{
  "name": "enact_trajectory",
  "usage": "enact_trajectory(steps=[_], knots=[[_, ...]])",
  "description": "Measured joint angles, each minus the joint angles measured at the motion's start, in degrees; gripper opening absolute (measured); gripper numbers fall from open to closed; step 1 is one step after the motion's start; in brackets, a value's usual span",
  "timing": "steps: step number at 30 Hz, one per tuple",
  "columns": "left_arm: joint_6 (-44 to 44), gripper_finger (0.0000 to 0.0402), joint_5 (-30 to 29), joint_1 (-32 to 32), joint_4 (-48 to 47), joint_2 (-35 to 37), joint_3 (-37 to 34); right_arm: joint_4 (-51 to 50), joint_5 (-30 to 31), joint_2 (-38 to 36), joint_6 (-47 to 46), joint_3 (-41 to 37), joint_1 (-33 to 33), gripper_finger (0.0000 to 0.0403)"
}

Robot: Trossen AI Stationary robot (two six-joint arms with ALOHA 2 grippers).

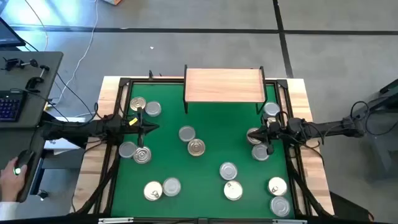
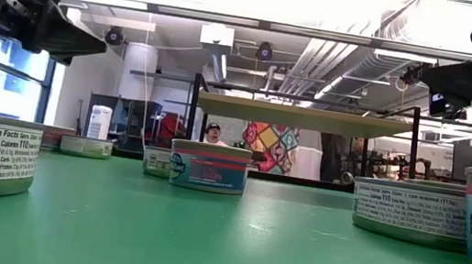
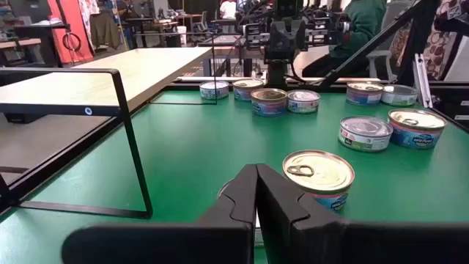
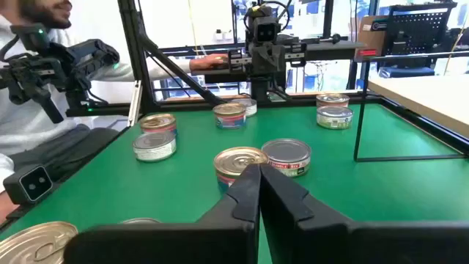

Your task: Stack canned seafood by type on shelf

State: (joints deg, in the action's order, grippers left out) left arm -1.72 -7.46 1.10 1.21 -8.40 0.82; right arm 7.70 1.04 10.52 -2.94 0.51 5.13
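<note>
Tins lie scattered over the green mat on the bench, none on the shelf. Left end effector, fingers pressed together and empty, hovers just beyond a gold-lidded tin and a silver one. Right end effector, likewise closed on nothing, hangs opposite, with tins close beside it; the shelf stands ahead, between both.
</note>
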Motion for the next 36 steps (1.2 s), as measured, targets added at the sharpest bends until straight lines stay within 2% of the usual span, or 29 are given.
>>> enact_trajectory(steps=[35,36], knots=[[0.0,0.0001,0.0,0.0,0.0,-0.1,0.0,0.7,0.1,0.0,0.9,0.0,0.0,0.0005],[0.0,0.0001,0.0,0.0,0.0,-0.1,0.0,2.6,0.1,0.1,-1.4,0.0,0.0,0.0005]])
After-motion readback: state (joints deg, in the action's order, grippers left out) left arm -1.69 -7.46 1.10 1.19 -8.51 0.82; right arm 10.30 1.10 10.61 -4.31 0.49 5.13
